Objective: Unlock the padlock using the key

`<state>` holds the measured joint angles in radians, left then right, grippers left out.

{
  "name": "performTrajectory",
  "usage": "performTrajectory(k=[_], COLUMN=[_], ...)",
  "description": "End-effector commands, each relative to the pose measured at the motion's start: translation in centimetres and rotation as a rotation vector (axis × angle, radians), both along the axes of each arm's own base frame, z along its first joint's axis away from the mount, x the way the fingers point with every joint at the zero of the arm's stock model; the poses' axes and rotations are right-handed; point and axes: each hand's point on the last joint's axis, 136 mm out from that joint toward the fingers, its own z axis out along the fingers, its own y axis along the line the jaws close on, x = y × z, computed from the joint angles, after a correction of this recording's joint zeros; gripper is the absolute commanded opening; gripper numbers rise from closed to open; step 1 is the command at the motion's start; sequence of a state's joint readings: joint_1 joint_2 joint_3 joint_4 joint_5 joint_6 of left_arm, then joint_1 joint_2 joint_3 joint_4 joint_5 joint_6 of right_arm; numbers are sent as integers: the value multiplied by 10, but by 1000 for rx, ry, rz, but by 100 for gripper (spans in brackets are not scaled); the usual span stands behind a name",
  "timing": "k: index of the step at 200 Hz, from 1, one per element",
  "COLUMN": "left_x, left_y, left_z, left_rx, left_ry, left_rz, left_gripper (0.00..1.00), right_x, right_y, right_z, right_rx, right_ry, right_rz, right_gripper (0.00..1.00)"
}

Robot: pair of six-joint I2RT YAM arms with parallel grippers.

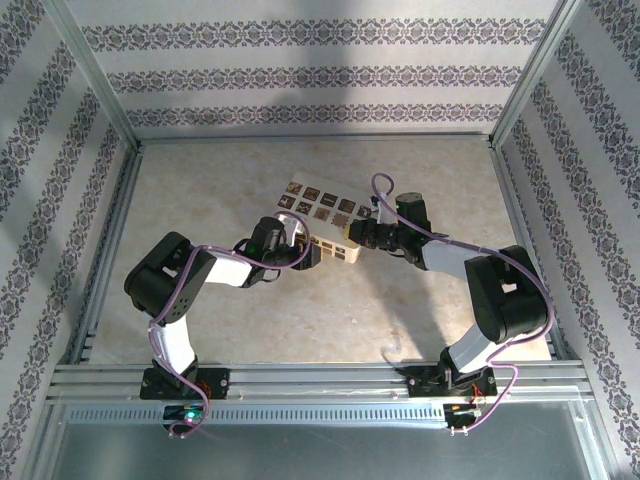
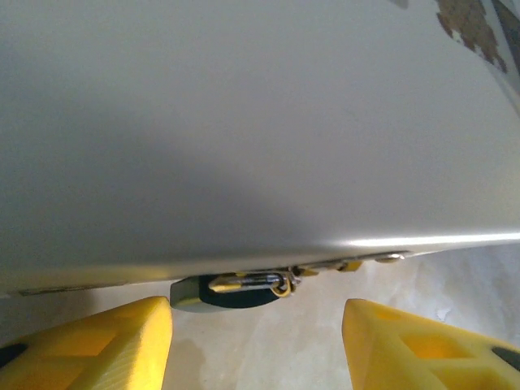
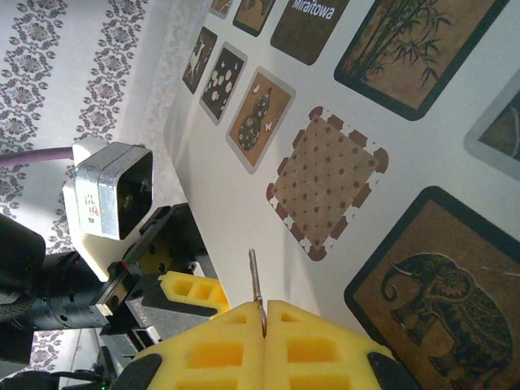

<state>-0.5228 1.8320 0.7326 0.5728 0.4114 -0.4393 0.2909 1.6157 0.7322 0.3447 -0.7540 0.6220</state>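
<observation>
Beige tabletop, patterned walls; left end effector gapes before padlock, right end effector pinches key.

From 6 o'clock the top external camera overlooked the table. Both wrist cameras, the left behind the left gripper, closely faced the cream box all views shared.

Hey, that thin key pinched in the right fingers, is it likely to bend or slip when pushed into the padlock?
The key looks like stiff metal, so it probably won't bend. Only its end sits between the right fingers, so it may pivot or slip when pressed.
</observation>
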Motion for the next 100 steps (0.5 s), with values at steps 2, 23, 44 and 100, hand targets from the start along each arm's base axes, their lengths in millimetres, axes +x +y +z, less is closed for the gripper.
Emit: performTrajectory(k=[2, 23, 44, 100], left_x=[7, 6, 7, 10], left_y=[1, 3, 3, -18], left_z=[13, 16, 18, 21], left_rx=[43, 66, 75, 28], left_ry=[-90, -100, -106, -90], left_rz=[8, 8, 4, -42], left_gripper=[58, 58, 58, 54], right_x=[-19, -19, -19, -18], right_y=[-3, -2, -2, -1], right_z=[-38, -38, -38, -37], right_rx=[-71, -70, -71, -69], right_ry=[137, 136, 137, 133], right_rz=[-1, 1, 2, 2], right_gripper=[0, 0, 0, 0])
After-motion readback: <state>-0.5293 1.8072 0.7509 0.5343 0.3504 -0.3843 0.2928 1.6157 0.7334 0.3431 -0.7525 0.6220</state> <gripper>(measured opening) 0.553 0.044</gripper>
